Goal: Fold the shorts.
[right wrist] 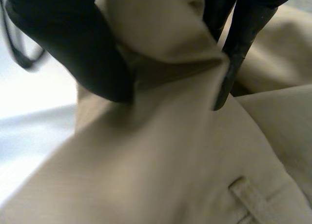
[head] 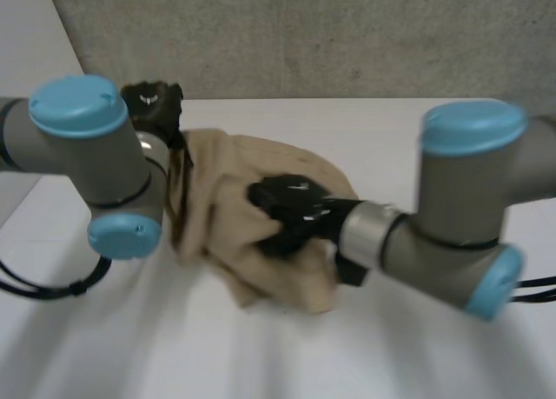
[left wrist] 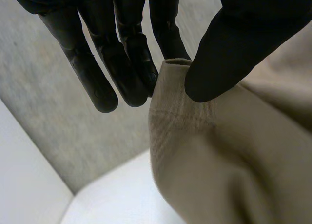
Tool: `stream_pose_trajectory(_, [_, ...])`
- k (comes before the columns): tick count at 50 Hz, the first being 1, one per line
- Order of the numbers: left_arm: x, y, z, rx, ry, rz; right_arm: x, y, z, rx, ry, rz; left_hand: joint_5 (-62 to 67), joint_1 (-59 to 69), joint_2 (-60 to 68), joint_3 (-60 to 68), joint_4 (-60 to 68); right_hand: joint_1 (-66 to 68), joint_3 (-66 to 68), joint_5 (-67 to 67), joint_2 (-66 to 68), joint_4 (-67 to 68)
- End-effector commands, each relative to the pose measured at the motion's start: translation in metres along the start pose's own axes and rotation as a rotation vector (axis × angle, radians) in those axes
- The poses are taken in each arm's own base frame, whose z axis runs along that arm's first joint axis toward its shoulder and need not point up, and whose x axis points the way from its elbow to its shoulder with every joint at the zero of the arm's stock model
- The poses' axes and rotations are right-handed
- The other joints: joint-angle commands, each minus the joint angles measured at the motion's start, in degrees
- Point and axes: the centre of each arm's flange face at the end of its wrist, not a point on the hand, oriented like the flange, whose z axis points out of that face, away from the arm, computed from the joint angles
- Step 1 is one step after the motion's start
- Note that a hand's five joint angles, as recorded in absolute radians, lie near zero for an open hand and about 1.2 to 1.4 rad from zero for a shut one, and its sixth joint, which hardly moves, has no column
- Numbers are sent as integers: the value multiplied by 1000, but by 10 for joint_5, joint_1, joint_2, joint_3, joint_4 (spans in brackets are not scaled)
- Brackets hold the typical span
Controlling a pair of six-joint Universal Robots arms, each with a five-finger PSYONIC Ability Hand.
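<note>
Tan shorts are held up over the white table, between the two arms. Left hand is at their far edge; its thumb and fingers pinch the stitched hem. Right hand is on the middle of the shorts, thumb and fingers clamped on a raised fold of cloth, with a belt loop nearby.

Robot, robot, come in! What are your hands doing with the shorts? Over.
Left hand pinching the shorts at a hemmed edge. Right hand pinching a fold near the middle. Shorts held up over the table, not folded yet. Nothing blocking.
</note>
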Motion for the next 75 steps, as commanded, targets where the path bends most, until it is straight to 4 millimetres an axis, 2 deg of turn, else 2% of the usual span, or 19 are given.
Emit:
stream_pose_trajectory(1, [-28, -9, 41, 77, -74, -20, -56, 25, 44, 52, -107, 84, 20, 24, -8, -6, -10, -456, -574, -559, -567, -571])
stream_pose_trajectory(4, [-34, -7, 44, 71, -85, -20, -60, 25, 44, 25, -105, 83, -76, -73, -104, -102, -106, -456, -574, -559, -567, -571])
stream_pose_trajectory(6, [-32, -1, 42, 48, -79, -18, -60, 20, 39, 0, -95, 71, -242, -239, -271, -269, -273, -456, -574, -559, -567, -571])
stream_pose_trajectory(9, [-32, 7, 32, 3, -65, -5, -60, 14, 28, -33, -78, 22, -357, -354, -385, -383, -387, -456, -574, -559, -567, -571])
stream_pose_trajectory(13, [-38, -6, 10, -17, -58, -6, -60, -5, 8, -40, -53, -86, -399, -396, -427, -425, -430, -456, -574, -559, -567, -571])
stream_pose_trajectory(16, [-41, -9, -4, -38, -51, -2, -47, -8, -1, -64, -14, -143, -423, -419, -451, -449, -453, -456, -574, -559, -567, -571])
stream_pose_trajectory(17, [-42, -11, -14, -52, -43, 1, -37, -6, -5, -91, 16, -169, -438, -434, -466, -464, -468, -456, -574, -559, -567, -571])
stream_pose_trajectory(21, [-39, -17, -47, -84, -3, 10, -23, 4, -10, -139, 52, -207, -455, -451, -483, -481, -485, -456, -574, -559, -567, -571])
stream_pose_trajectory(25, [-31, -20, -82, -124, 56, 25, -16, 14, -10, -155, 98, -208, -460, -456, -488, -486, -490, -456, -574, -559, -567, -571])
stream_pose_trajectory(29, [-33, -15, -111, -179, 88, 43, -6, 25, -8, -142, 176, -220, -483, -480, -512, -510, -514, -456, -574, -559, -567, -571])
stream_pose_trajectory(32, [-36, -6, -121, -214, 92, 63, 1, 32, -8, -125, 239, -213, -485, -482, -513, -511, -516, -456, -574, -559, -567, -571])
stream_pose_trajectory(41, [-57, 20, -117, -309, 40, 81, 6, 29, -13, -55, 328, 9, -485, -482, -513, -511, -516, -456, -574, -559, -567, -571])
stream_pose_trajectory(47, [-60, 28, -115, -325, 72, 98, 7, 31, -10, -47, 323, 104, -485, -482, -513, -511, -516, -456, -574, -559, -567, -571])
stream_pose_trajectory(63, [-80, 44, -106, -380, 15, 99, 25, 49, 35, -42, 309, 276, -515, -512, -544, -542, -546, -456, -574, -559, -567, -571])
stream_pose_trajectory(66, [-80, 44, -106, -376, 16, 98, 28, 49, 40, -35, 313, 274, -517, -514, -545, -543, -547, -223, -340, -325, -333, -337])
stream_pose_trajectory(67, [-80, 43, -107, -372, 14, 97, 30, 48, 43, -28, 314, 271, -517, -514, -545, -543, -547, 7, -111, -96, -104, -108])
stream_pose_trajectory(69, [-80, 42, -108, -370, 14, 97, 31, 47, 46, -18, 309, 267, -517, -514, -545, -543, -547, 243, 125, 140, 132, 128])
stream_pose_trajectory(74, [-82, 33, -111, -339, 7, 94, 36, 24, 53, 64, 307, 216, -519, -515, -547, -545, -549, 244, 126, 141, 133, 129])
stream_pose_trajectory(75, [-83, 30, -113, -332, 5, 93, 41, 7, 56, 117, 307, 183, -519, -515, -547, -545, -549, 244, 126, 141, 133, 129])
